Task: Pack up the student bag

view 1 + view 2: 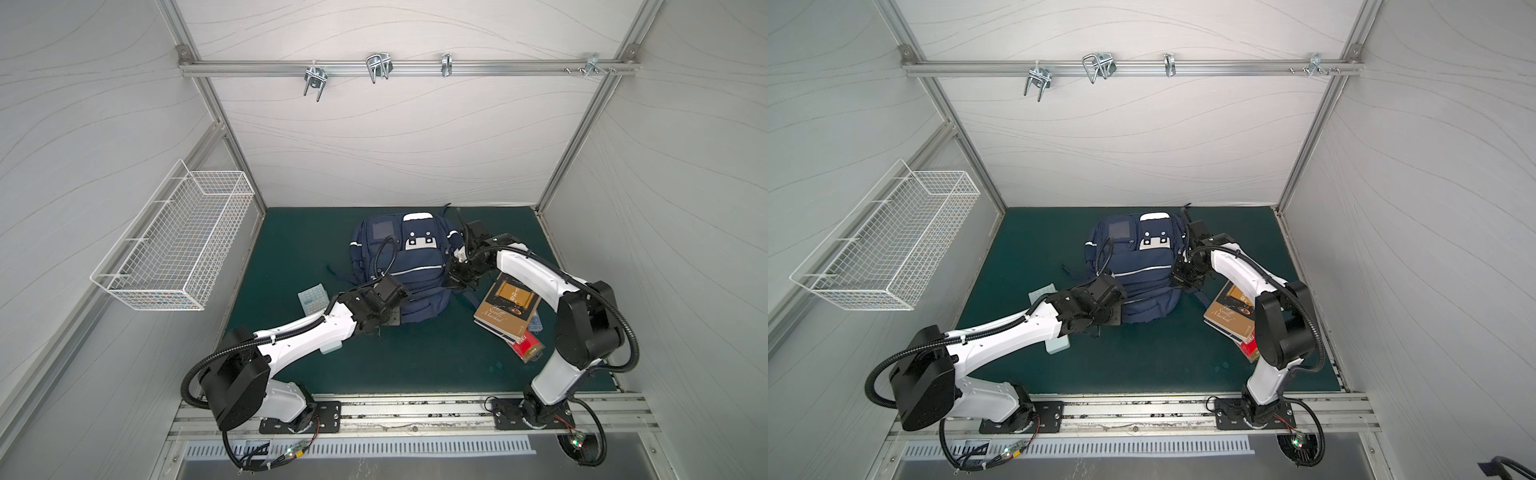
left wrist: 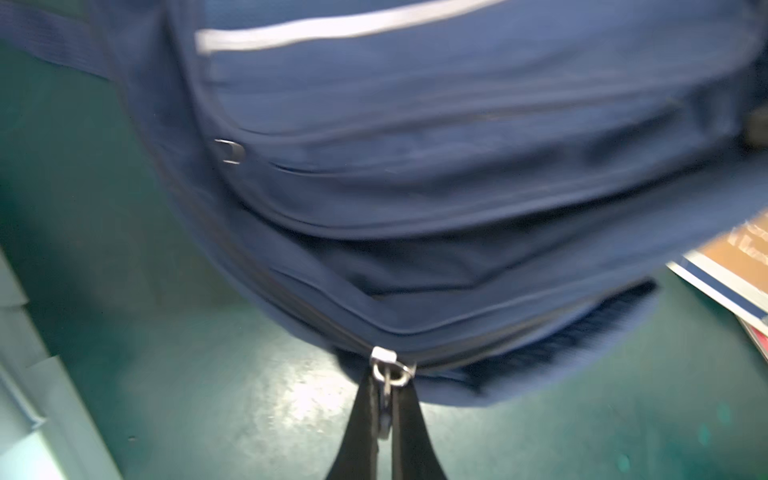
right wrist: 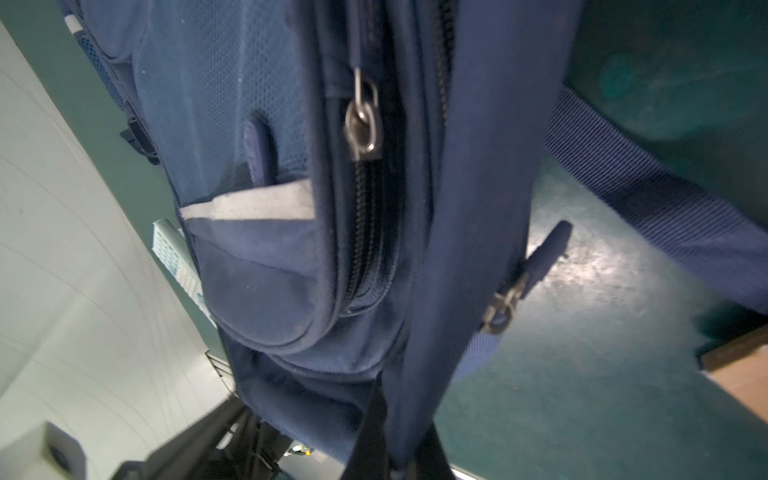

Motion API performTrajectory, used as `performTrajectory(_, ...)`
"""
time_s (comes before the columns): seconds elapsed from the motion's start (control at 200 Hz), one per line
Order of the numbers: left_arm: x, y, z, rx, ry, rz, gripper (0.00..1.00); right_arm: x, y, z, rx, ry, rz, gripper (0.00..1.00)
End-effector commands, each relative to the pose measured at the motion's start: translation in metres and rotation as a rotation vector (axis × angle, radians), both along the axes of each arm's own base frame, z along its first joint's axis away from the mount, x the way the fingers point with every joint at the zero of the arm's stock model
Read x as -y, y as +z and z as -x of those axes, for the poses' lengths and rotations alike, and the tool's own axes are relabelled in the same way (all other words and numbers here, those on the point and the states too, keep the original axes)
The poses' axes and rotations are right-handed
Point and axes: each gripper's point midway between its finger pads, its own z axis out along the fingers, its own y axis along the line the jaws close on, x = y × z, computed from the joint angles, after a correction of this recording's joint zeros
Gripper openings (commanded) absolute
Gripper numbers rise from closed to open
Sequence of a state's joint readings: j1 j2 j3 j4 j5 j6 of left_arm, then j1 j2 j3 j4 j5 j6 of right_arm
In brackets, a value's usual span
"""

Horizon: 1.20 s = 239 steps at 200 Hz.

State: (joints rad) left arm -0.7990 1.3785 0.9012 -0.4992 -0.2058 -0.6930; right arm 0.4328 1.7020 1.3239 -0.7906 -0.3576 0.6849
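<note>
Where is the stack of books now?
In both top views the stack of books lies on the green mat, right of the student bag.

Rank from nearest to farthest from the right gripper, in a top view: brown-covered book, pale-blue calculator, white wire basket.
1. Brown-covered book, just beside the right gripper.
2. Pale-blue calculator, beyond the navy fabric backpack.
3. White wire basket, on the left wall.

A robot lab booth: white walls (image 1: 374,158) in a metal frame (image 1: 232,149). Hooks (image 1: 378,66) hang on a rail (image 1: 498,66), a wire basket (image 1: 178,249) on the side wall. A left arm (image 1: 307,332) and right arm (image 1: 528,270) are bolted by the green bench (image 1: 291,249).
</note>
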Motion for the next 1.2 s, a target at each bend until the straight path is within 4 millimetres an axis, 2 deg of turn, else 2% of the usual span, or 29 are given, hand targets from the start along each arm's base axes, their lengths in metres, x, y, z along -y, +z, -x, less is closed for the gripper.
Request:
performTrajectory(0.0, -0.001, 0.013, -0.001, 0.016, -0.022, 0.035, 0.0, 0.007, 0.014, -0.003, 0.088, 0.027, 0.001, 0.27)
performTrajectory(0.065, 0.019, 0.022, -0.002, 0.031, -0.071, 0.129, 0.0, -0.002, 0.018, 0.008, 0.096, 0.044, -0.016, 0.61)
performTrajectory(0.11, 0.031, 0.027, -0.001, 0.035, -0.098, 0.166, 0.0, -0.007, 0.02, 0.019, 0.101, 0.054, -0.007, 0.71)
performTrajectory(0.265, 0.058, 0.04, 0.005, 0.053, -0.175, 0.217, 0.0, -0.038, 0.024, 0.057, 0.069, 0.049, -0.064, 0.74)
performTrajectory(0.31, 0.062, 0.041, 0.006, 0.048, -0.18, 0.228, 0.0, -0.04, 0.022, 0.065, 0.044, 0.005, -0.068, 0.74)
performTrajectory(0.415, 0.066, 0.041, 0.007, 0.038, -0.186, 0.232, 0.0, -0.043, 0.019, 0.069, 0.052, -0.115, -0.108, 0.72)
performTrajectory(0.59, 0.067, 0.039, 0.013, 0.022, -0.206, 0.234, 0.0, -0.051, 0.005, 0.059, 0.004, -0.172, -0.128, 0.65)
performTrajectory(0.645, 0.067, 0.038, 0.015, 0.016, -0.209, 0.233, 0.0, -0.057, 0.002, 0.055, -0.007, -0.161, -0.128, 0.58)
performTrajectory(0.76, 0.064, 0.035, 0.017, 0.004, -0.208, 0.217, 0.0, -0.059, -0.007, 0.051, -0.031, -0.15, -0.099, 0.34)
performTrajectory(0.81, 0.063, 0.034, 0.018, -0.003, -0.209, 0.205, 0.0, -0.056, -0.009, 0.047, -0.032, -0.156, -0.083, 0.22)
performTrajectory(0.95, 0.048, 0.022, 0.027, -0.067, -0.199, 0.117, 0.0, -0.039, -0.01, 0.035, 0.006, -0.146, -0.03, 0.0)
performTrajectory(1.19, -0.002, -0.006, 0.039, -0.152, -0.117, -0.099, 0.0, -0.005, -0.015, 0.019, 0.038, -0.075, 0.072, 0.0)
